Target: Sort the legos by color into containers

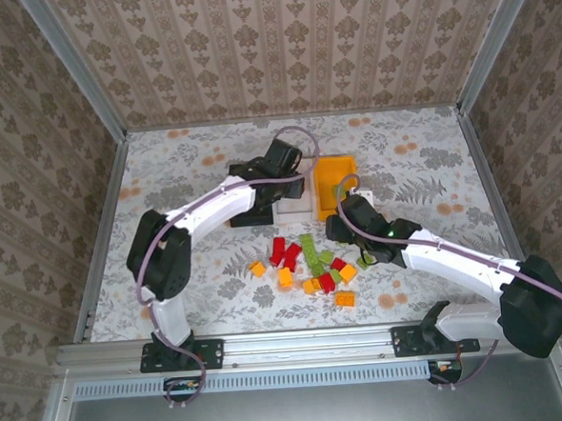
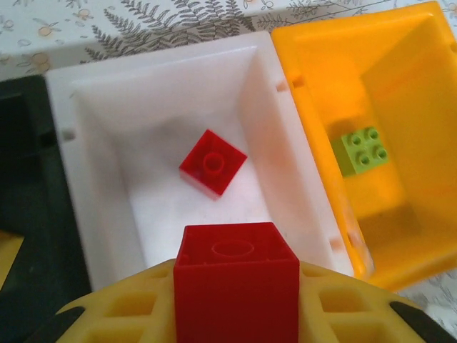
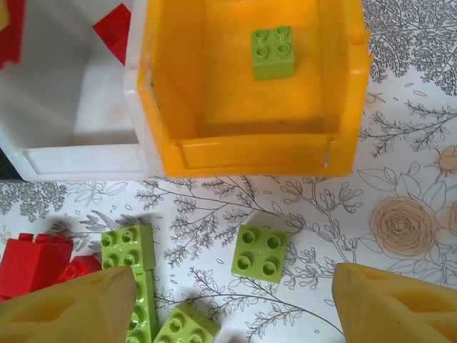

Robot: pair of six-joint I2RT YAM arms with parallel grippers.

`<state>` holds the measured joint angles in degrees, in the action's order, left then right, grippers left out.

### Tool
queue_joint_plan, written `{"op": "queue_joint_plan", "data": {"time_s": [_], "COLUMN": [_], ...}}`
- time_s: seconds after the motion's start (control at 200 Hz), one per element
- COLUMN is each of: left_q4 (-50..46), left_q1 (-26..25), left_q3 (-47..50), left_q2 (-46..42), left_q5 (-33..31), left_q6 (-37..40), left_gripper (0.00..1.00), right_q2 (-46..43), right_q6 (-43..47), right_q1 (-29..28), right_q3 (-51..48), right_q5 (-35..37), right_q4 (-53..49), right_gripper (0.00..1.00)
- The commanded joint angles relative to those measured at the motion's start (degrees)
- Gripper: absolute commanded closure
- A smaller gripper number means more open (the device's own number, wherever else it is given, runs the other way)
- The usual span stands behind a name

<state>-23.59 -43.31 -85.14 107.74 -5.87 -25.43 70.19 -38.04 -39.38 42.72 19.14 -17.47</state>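
White bin (image 2: 107,179): red lego (image 2: 213,162) | orange bin (image 2: 407,107): green lego (image 2: 360,150) | left gripper (image 2: 235,307) clamps brick (image 2: 235,261) | right gripper (image 3: 232,307) apart

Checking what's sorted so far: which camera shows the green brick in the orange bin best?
Right wrist: the green brick lies on the orange bin floor, seen from above, all four studs clear. Left wrist shows it at a slant. In the top external view it is too small to tell.
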Motion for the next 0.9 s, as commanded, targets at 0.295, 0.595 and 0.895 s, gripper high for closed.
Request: {"op": "queue_joint_plan", "data": {"time_s": [0.295, 0.595, 0.895], "left_q4": [0.26, 10.42, 13.99], "left_q1": [-0.41, -5.25, -10.48], "left_q3": [-7.4, 10.89, 36.41], "left_q2": [3.19, -18.43, -40.96], "left_q5": [2.72, 1.11, -11.47], "left_q6": [-0.15, -3.36, -8.06], "left_gripper": [0.33, 0.0, 0.0], "right_q2": [-0.93, 10.09, 20.24], "right_q6": [-2.46, -3.31, -5.0], "right_q1": [0.72, 1.92, 2.85], "right_q3": [-1.66, 1.11, 1.64], "right_q5": [1.69, 0.63, 0.97], "right_q4": [-3.3, 0.6, 6.6], "right_gripper": [0.25, 0.29, 0.34]}}
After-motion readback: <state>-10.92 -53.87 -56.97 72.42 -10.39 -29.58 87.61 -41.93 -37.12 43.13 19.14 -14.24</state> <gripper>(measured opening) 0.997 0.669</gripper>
